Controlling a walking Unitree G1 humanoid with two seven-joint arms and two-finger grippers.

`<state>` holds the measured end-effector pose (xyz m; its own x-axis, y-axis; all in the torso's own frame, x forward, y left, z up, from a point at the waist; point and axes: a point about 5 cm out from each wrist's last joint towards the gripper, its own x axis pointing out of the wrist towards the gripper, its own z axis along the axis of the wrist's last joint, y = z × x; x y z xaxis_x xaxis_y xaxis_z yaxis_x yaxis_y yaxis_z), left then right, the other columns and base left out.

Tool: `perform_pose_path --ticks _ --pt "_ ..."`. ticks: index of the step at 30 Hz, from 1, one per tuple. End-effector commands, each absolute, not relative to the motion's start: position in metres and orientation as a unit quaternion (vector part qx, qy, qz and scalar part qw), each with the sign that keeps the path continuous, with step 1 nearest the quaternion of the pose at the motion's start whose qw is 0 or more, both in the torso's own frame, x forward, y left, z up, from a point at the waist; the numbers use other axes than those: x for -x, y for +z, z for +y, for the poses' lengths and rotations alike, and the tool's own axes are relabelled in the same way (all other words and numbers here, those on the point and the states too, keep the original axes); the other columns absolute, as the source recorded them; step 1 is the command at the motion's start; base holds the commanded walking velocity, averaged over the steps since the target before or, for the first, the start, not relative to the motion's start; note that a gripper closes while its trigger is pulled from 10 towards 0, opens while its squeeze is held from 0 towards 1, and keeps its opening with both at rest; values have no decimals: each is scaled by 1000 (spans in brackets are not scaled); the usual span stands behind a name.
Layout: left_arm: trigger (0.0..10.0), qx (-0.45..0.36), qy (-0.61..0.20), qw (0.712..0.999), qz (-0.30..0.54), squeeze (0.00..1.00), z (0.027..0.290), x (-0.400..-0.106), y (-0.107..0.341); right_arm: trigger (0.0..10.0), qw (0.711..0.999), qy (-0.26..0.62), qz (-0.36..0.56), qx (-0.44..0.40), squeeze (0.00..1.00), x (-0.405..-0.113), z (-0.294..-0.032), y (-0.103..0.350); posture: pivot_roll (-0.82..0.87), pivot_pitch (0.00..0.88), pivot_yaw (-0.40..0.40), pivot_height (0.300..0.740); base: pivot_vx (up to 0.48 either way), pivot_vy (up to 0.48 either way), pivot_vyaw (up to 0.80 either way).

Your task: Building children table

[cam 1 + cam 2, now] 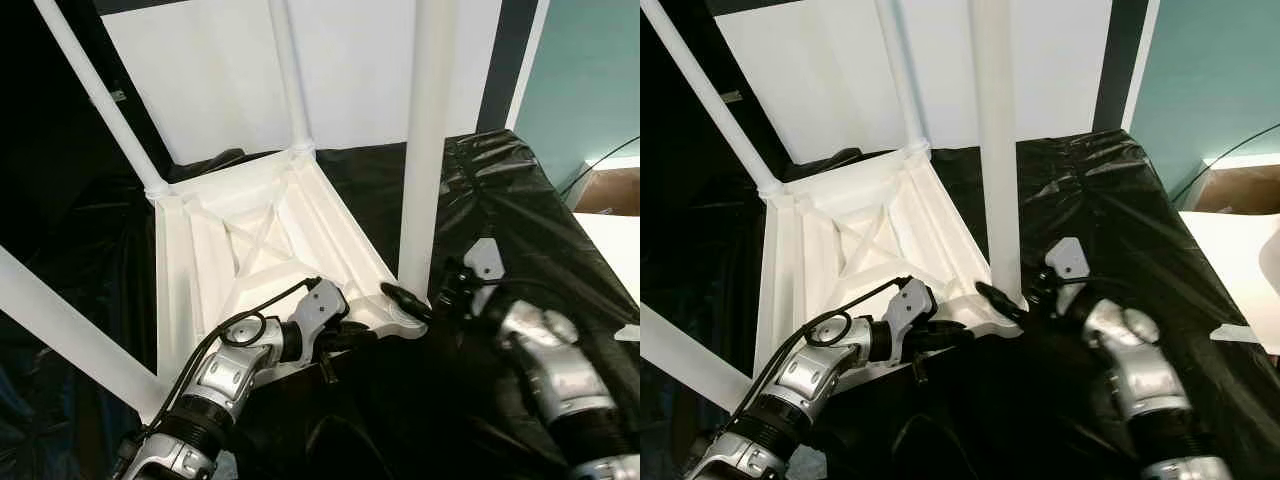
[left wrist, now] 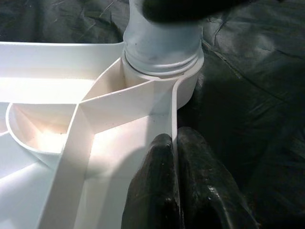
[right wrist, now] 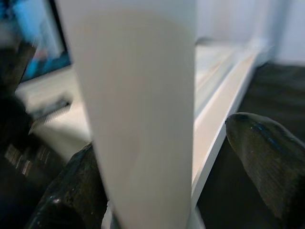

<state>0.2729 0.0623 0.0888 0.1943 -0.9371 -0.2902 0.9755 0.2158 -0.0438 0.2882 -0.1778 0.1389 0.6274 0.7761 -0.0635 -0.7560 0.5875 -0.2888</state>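
Note:
A white plastic children's table (image 1: 270, 250) lies upside down on a black plastic sheet (image 1: 530, 210), with its legs pointing up. Its near right leg (image 1: 425, 150) stands in the corner socket (image 2: 162, 52). My left gripper (image 1: 365, 335) is shut on the thin rim of the table (image 2: 172, 124) just beside that socket, one finger on each side of the rim. My right gripper (image 1: 425, 300) straddles the foot of the leg (image 3: 138, 109). One finger (image 3: 71, 191) lies against the leg and the other finger (image 3: 267, 157) stands a little off it.
Three more white legs rise at the back left (image 1: 100, 100), the back middle (image 1: 288, 75) and the near left (image 1: 60, 320). A white board (image 1: 350, 70) leans behind the table. At the right are a cardboard box (image 1: 610, 190) and a white surface (image 1: 1240, 260).

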Motion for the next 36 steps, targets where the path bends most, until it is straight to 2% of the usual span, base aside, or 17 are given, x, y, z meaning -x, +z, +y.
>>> perform_pose_path --ticks 1,3,4,5,9,15,16,17,18,21,23,28,29,30,31,32,36 --pt "10000 -26 -631 749 201 0 67 -253 53 10000 878 455 -24 144 0 -290 -176 140 -47 0 70 740 0 0 0" --pt "10000 -26 -631 749 201 0 67 -253 53 10000 878 455 -24 144 0 -290 -176 140 -47 0 70 740 0 0 0" --pt "10000 -26 -631 749 200 0 67 -254 54 2235 872 470 -16 139 0 -290 -179 143 -47 0 71 740 0 0 0" --pt "10000 -25 -630 750 200 0 68 -254 54 0 860 492 0 135 0 -287 -183 143 -47 0 71 740 0 0 0" --pt "10000 -26 -629 749 205 0 71 -251 51 0 843 521 27 130 0 -282 -188 139 -44 0 75 740 0 0 0" --pt "10000 -27 -629 750 202 0 70 -252 53 0 852 512 35 100 0 -273 -178 125 -42 0 76 740 0 0 0" --pt "10000 -27 -629 751 200 0 69 -253 54 0 861 501 29 84 0 -270 -172 121 -41 0 68 740 0 0 0" --pt "10000 -27 -629 751 198 0 69 -254 55 0 890 453 3 58 0 -269 -160 116 -42 0 69 740 0 0 0" --pt "10000 -27 -629 751 198 0 69 -254 55 0 890 453 3 58 0 -269 -160 116 -42 0 69 740 0 0 0" --pt "10000 -22 -630 750 199 0 67 -251 54 0 945 320 -68 -9 0 -255 -136 109 -38 0 70 740 0 0 0" --pt "10000 -22 -630 750 199 0 67 -251 54 0 945 320 -68 -9 0 -255 -136 109 -38 0 70 740 0 0 0" --pt "10000 -21 -630 750 201 0 68 -250 52 0 968 240 -73 -24 0 -262 -147 110 -35 0 66 740 0 0 0" --pt "10000 -21 -631 750 200 0 66 -251 53 9098 966 248 -67 -24 0 -263 -146 111 -44 0 60 740 0 0 0" --pt "10000 -21 -631 750 200 0 66 -251 53 9098 966 248 -67 -24 0 -263 -146 111 -44 0 60 740 0 0 0" --pt "10000 -21 -631 749 199 0 65 -251 53 10000 963 263 -60 -23 0 -263 -143 111 -44 0 60 740 0 0 0" --pt "10000 -20 -631 750 198 0 64 -252 54 10000 957 286 -51 -22 1000 -262 -138 109 -44 0 57 740 0 0 0" --pt "10000 -19 -631 750 196 0 64 -252 55 10000 937 347 -30 -15 1000 -261 -130 108 -42 0 69 740 0 0 0"
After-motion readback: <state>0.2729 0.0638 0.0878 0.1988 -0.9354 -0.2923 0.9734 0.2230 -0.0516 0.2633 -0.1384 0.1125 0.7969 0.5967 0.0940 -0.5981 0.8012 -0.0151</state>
